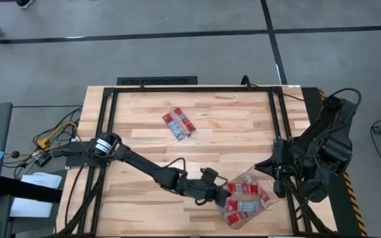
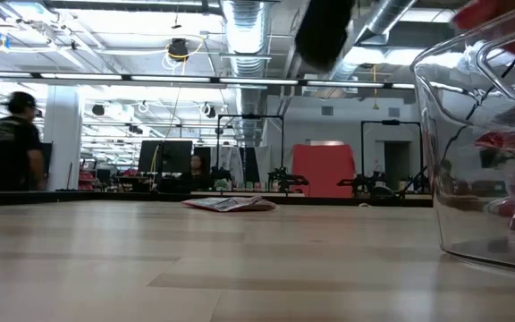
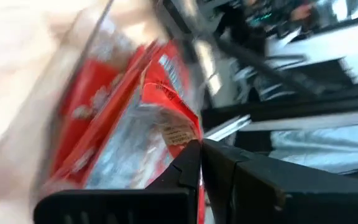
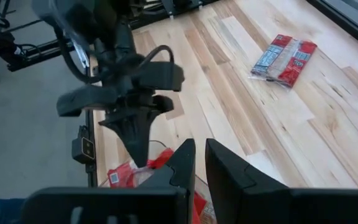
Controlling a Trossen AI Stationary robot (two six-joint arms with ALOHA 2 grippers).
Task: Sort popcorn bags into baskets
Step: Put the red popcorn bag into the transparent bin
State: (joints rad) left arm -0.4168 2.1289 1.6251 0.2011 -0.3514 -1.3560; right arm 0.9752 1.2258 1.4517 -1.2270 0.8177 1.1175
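The clear tub (image 1: 267,198) stands near the table's near right edge with several red popcorn bags (image 1: 245,199) inside; its wall (image 2: 472,179) fills the right of the low view. My left gripper (image 1: 225,195) reaches over the tub's left rim, pointing mostly sideways, shut on a red bag (image 3: 160,93). My right gripper (image 1: 274,173) sits at the tub's far right corner, its fingers (image 4: 185,163) almost together. One more bag lies flat at the table's middle far part, also visible in the right wrist view (image 4: 284,59). My left gripper (image 3: 201,168) pinches a red bag between its two fingers at an end edge (image 3: 180,134), coming mostly from the side. The bag sits over the packets in the tub (image 3: 86,56); whether it rests on them, I cannot tell. My right gripper (image 4: 199,163) is by the tub's rim; whether it touches the rim, I cannot tell.
A black frame (image 1: 190,88) runs around the wooden table top. Cables (image 1: 55,135) hang off the table's left side. Bare wood lies between the loose bag and the tub. A person (image 2: 12,143) stands in the room beyond the far edge.
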